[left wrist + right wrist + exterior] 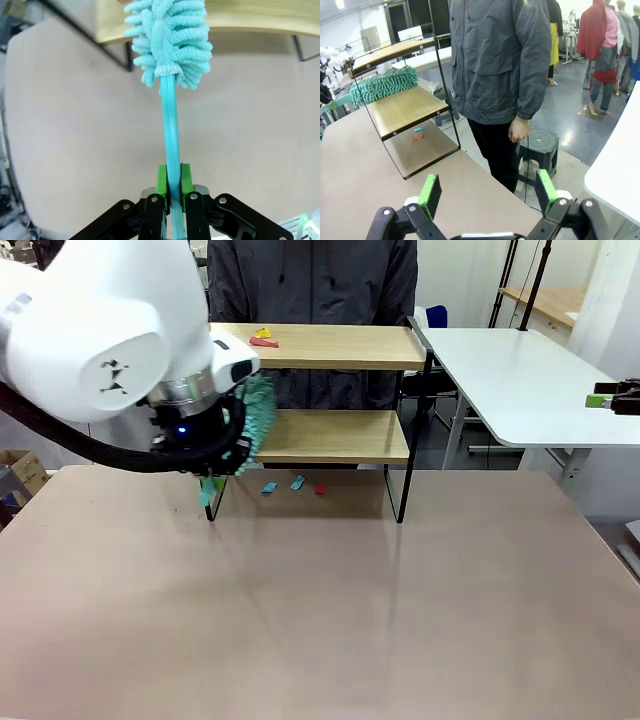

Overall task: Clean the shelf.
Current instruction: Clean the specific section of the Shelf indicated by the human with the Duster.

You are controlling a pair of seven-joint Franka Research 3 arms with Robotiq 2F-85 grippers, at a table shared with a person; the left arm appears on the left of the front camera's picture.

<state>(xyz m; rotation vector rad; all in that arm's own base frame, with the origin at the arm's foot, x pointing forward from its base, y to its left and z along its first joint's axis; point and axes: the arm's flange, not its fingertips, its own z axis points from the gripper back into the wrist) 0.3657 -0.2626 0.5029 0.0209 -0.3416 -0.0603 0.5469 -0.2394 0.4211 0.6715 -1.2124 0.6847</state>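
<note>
Duster, soft teal chenille head on a stiff thin rod, pinched low by left gripper jaws beside the probably light, easily shoved two-tier wood-and-black-wire shelf at the far side of the taupe worktop; right gripper jaws wide, empty.

At the shelf, the duster is over the lower board's left end, a person behind.

duster blocks shelf left end; table open.
</note>
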